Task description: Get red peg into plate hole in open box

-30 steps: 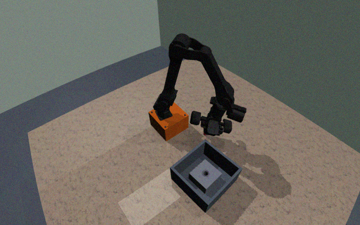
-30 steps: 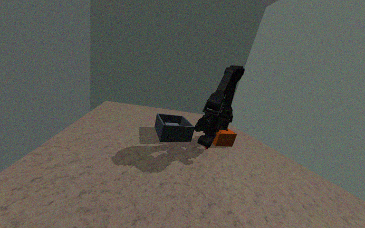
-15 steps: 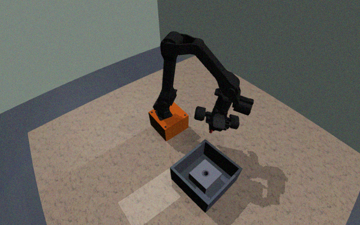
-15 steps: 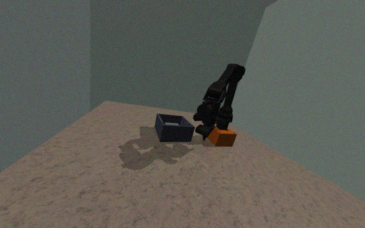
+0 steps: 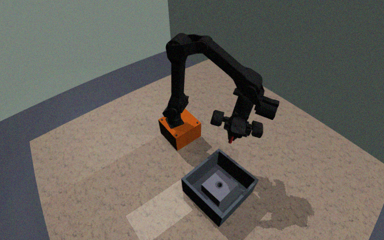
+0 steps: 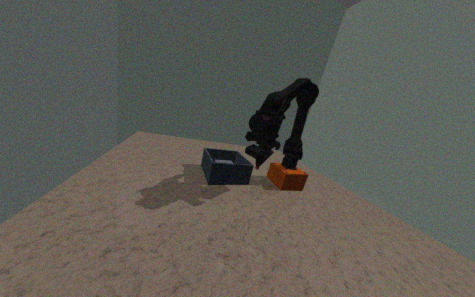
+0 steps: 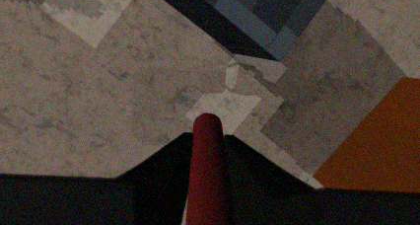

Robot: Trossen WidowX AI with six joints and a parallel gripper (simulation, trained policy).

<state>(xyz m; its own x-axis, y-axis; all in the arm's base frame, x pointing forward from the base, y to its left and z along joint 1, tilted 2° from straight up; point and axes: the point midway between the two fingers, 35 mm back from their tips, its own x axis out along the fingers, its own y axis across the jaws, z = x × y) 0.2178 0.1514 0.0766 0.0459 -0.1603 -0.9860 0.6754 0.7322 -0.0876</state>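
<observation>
My gripper [image 5: 232, 138] [image 6: 257, 166] [image 7: 207, 143] is shut on the red peg [image 5: 230, 140] [image 6: 256, 167] [image 7: 209, 171]. It holds the peg above the table, beside the open box. Only the peg's end shows below the fingers in the top and exterior views. In the wrist view the peg runs up between the fingertips and its rounded end sticks out past them. The blue-grey open box [image 5: 201, 201] [image 6: 229, 174] [image 7: 286, 46] stands on the table. On its bottom sits a pale plate [image 5: 212, 184] [image 6: 223, 161] with a dark round hole; the hole is empty.
The arm's orange base block [image 5: 188, 137] [image 6: 294, 180] [image 7: 380, 146] stands on the speckled table [image 5: 99, 178] [image 6: 269, 250] [image 7: 74, 131], near the box's corner. The box's raised walls surround the plate. The arm's shadow falls over the table beside the box.
</observation>
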